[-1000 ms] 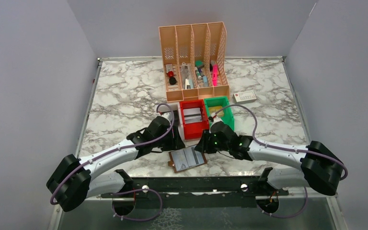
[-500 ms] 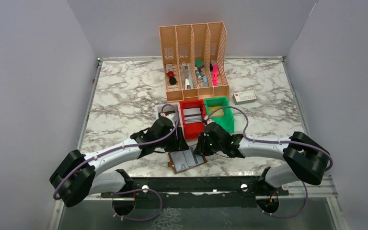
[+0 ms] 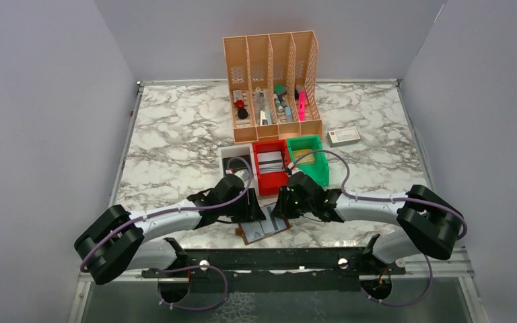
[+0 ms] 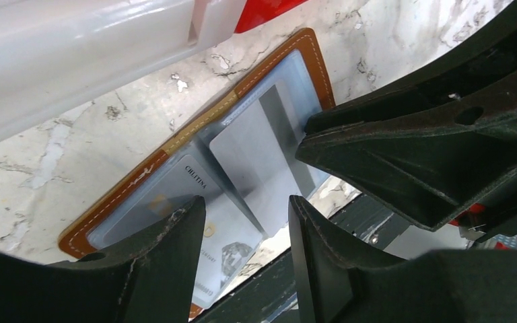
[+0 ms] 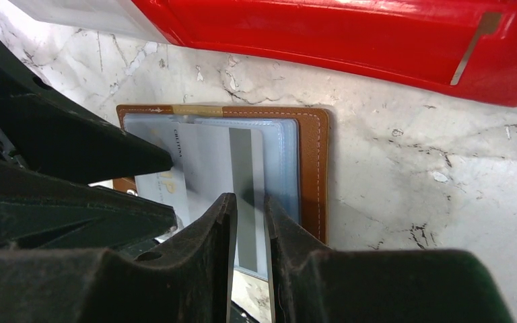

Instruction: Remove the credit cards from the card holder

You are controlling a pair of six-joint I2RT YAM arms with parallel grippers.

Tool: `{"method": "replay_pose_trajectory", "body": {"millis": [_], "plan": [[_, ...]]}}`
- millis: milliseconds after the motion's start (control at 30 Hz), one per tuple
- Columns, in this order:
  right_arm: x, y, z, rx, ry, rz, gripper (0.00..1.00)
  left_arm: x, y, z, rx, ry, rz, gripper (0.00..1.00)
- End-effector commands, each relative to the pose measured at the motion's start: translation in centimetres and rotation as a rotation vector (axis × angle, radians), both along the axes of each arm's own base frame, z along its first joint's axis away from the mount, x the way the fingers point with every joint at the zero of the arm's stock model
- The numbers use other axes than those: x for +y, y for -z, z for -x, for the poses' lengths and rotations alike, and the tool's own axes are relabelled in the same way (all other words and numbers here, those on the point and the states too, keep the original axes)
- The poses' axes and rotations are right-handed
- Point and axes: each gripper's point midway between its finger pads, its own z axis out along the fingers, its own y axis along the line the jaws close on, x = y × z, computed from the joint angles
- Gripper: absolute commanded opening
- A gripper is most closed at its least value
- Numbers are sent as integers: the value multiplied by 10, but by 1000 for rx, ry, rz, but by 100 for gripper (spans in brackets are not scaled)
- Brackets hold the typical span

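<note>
Sleeves of clear plastic inside the open card holder (image 4: 313, 60) hold the credit cards (image 4: 256, 155). One of them, pale grey with a dark stripe, lies askew on top. The holder rests flat on the marble table (image 5: 410, 168), directly beneath the tips of both grippers, which meet over it from opposite sides.

The left gripper (image 4: 246, 208) has its fingers spread, straddling the holder's near part above a printed card and holding nothing. The right gripper (image 5: 250, 202) has its fingers drawn almost together, with only a thin slit between them. Its tips are at the striped card's edge, and whether they grip the card cannot be told.

Just beyond the right gripper's fingertips, a strip of marble away from the holder, stands a red bin (image 5: 350, 33). A white bin (image 4: 74, 54) stands beyond the left gripper's fingertips, and a green bin (image 3: 307, 158) sits on the red one's other side. Farther out stands a tan desk organizer (image 3: 272, 81).
</note>
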Motion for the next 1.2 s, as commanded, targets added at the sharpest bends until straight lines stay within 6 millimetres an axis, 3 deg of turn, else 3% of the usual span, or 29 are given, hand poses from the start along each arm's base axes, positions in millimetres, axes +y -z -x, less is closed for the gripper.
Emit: {"method": "replay_pose_trajectory", "body": {"millis": [0,433,567,900,1167], "plan": [[-23,29,15,63,11,100,27,6,20,8,38,-41,-21,53],[-21,29,15,68,16,91,28,13,44,15,66,-127,-76,42],[-18,32,15,75,8,95,28,13,42,13,53,-157,-50,35],[-17,32,12,73,13,98,28,-1,26,6,14,-140,29,1],[-21,33,9,60,34,119,30,11,22,4,-14,-157,-21,0]]}}
